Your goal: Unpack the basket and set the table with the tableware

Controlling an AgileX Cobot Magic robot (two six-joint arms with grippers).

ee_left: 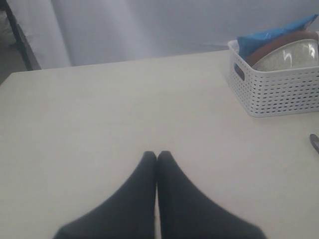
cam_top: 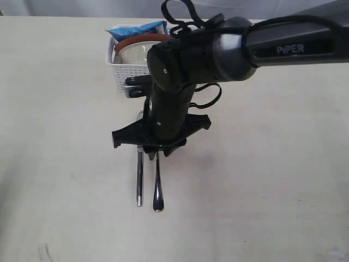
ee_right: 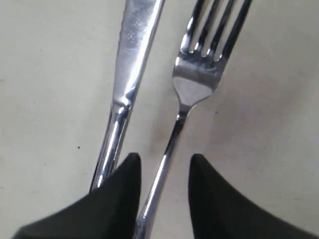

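A steel knife and fork lie side by side on the cream table. My right gripper hangs just over them, open. The fork's handle runs between its fingers, close to one and clear of the other, and the knife's handle passes outside them. In the exterior view the right gripper covers their upper ends; the knife handle and fork handle stick out below it. My left gripper is shut on nothing above bare table. The white basket holds a pale bowl and a brown-red plate.
A blue snack packet stands at the back of the basket. The small steel-grey piece in front of the basket is the camera on my right arm. A grey wall backs the table's far edge.
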